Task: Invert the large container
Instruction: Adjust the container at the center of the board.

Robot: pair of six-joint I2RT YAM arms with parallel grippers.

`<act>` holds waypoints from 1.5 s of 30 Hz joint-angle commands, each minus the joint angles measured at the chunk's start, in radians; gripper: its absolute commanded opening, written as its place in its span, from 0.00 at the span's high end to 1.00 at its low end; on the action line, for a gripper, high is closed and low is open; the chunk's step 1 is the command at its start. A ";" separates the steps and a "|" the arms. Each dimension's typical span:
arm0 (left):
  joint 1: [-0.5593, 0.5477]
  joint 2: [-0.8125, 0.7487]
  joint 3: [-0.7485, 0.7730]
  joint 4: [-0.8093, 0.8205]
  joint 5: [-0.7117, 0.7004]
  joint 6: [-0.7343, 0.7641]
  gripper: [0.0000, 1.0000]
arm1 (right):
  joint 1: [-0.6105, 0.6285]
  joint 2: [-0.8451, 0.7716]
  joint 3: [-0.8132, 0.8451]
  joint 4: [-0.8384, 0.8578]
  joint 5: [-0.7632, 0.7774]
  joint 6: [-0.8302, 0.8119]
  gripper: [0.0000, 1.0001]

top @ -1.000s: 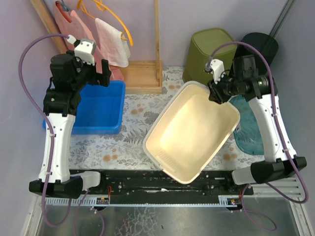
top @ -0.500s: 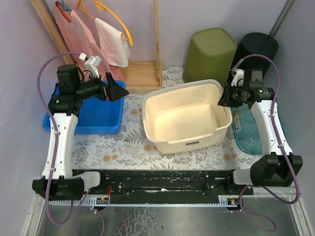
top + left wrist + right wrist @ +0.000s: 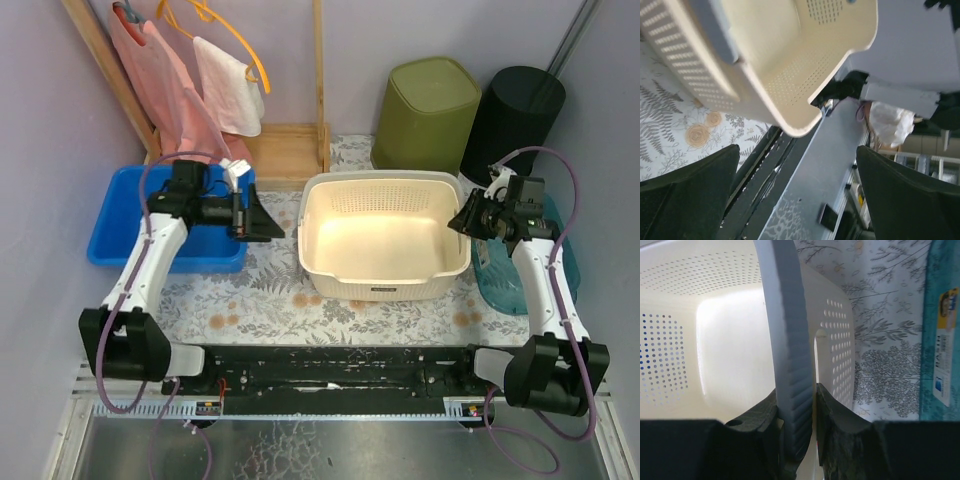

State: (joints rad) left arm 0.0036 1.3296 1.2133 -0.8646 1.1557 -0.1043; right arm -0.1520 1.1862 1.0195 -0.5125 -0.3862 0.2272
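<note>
container: large cream basket (image 3: 385, 285), perforated walls, upright with the opening facing up. Base sits flat on the floral cloth (image 3: 260, 300). Not flipped.
container position: mid-table, between the two arms. Blue tub (image 3: 110, 225) to its left, teal plastic piece (image 3: 495, 275) to its right, bins beyond its far edge.
right gripper (image 3: 462, 222): at the basket's right rim, about halfway along that side.
right jaws: pinching the rim. Right wrist view shows one finger inside the wall and one outside, with the rim lip clamped between them (image 3: 796, 392).
grip detail: handle slot in the wall sits just beside the outer finger.
left gripper (image 3: 268, 218): left of the basket, pointing right at its left wall. Near it but apart.
left jaws: spread wide, nothing between them (image 3: 796, 150). Left wrist view has the basket wall (image 3: 775, 75) and a rounded corner ahead of the fingertips, no contact.
blue tub: left side of the table, left arm reaching over its far right corner.
teal plastic piece: flat at the right edge, partly under the right forearm. Label on it visible in the right wrist view (image 3: 940, 315).
far side: green bin (image 3: 430, 105) and black bin (image 3: 515, 115) off the table's far right. Wooden rack (image 3: 290, 150) far left, with a pink cloth (image 3: 165, 80), a white cloth (image 3: 230, 85) and an orange hanger (image 3: 250, 50).
contact: only the right gripper touches the basket.
</note>
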 commanded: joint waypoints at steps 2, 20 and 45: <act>-0.173 0.107 0.027 0.155 -0.124 -0.067 0.00 | 0.005 -0.008 0.001 0.202 -0.178 0.067 1.00; -0.177 0.352 0.087 0.334 -0.221 -0.085 0.14 | 0.005 -0.028 -0.079 0.317 -0.192 0.115 1.00; -0.192 0.403 0.194 0.492 -0.125 -0.139 1.00 | 0.005 0.033 -0.076 0.386 -0.829 -0.002 1.00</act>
State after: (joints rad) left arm -0.1673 1.7523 1.3529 -0.4808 1.0031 -0.3817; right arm -0.1848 1.2091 0.8684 -0.2291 -0.6422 0.2905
